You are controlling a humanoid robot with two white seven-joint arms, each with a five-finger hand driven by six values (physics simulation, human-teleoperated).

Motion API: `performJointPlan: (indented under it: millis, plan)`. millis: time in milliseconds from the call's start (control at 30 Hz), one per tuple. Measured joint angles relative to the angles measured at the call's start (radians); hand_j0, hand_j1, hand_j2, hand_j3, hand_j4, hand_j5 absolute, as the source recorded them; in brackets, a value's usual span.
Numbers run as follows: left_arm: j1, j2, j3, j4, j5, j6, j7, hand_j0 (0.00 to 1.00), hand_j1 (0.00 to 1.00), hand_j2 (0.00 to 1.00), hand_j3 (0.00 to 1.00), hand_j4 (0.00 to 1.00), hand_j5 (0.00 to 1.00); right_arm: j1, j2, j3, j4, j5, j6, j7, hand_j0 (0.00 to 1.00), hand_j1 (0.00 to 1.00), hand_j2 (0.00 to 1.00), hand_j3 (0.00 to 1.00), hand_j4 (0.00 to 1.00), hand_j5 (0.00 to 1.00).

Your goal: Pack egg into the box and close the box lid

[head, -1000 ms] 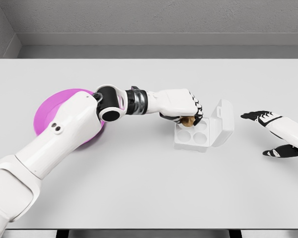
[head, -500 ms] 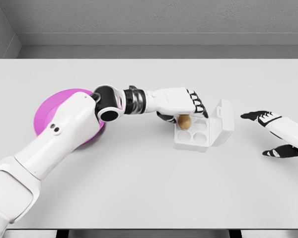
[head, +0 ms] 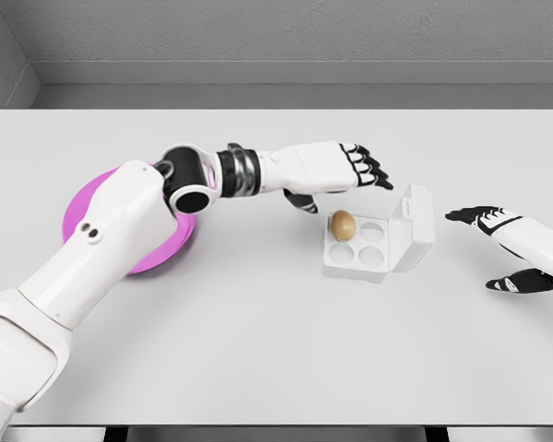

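The egg (head: 342,224) sits in the far-left cup of the white box (head: 358,261), which has four cups; the other three show bare, and nothing grips the egg. The box lid (head: 415,226) stands propped up on the right side, hinged there and leaning away, so the cups lie open from above and from the left, the side that suits the left arm's reach. The left hand (head: 336,168) hovers above and just behind the egg, apart from it, its fingers (head: 367,164) released and stretched toward the lid, holding nothing. The right hand (head: 521,249) waits near the tabletop (head: 276,350) to the right of the lid, fingers loosely spread and empty, probably placed to swing the lid shut, the step not yet done. A pink plate (head: 120,198) lies on the left, partly hidden by the left arm.
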Motion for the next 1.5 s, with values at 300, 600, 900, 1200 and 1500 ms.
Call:
performJointPlan:
  millis: [300,600,900,1200,1500]
  plan:
    - [0.017,0.16,0.043,-0.097,0.102,0.0,0.003,1.0,1.0,1.0,1.0,1.0,1.0,0.002,0.011,0.001,-0.002,0.002,-0.001,0.0,1.0,1.0,1.0,1.0,1.0,1.0]
    - [0.158,0.429,0.1,-0.248,0.272,-0.001,0.003,1.0,1.0,1.0,1.0,1.0,1.0,0.003,0.016,0.0,-0.031,0.002,-0.002,0.001,1.0,1.0,1.0,1.0,1.0,1.0]
    - [0.344,0.633,0.297,-0.397,0.466,-0.001,0.025,1.0,1.0,1.0,1.0,1.0,1.0,0.002,0.016,0.0,-0.036,0.003,-0.003,0.002,1.0,1.0,1.0,1.0,1.0,1.0]
    - [0.595,0.618,0.5,-0.388,0.52,-0.001,0.039,1.0,1.0,1.0,1.0,1.0,1.0,0.002,0.016,0.001,-0.048,0.002,-0.007,0.016,1.0,1.0,1.0,1.0,1.0,1.0]
    - [0.692,0.506,0.694,-0.347,0.535,0.0,0.038,1.0,1.0,1.0,1.0,1.0,1.0,0.0,0.015,-0.001,-0.082,0.001,-0.009,0.05,1.0,1.0,1.0,1.0,1.0,1.0]
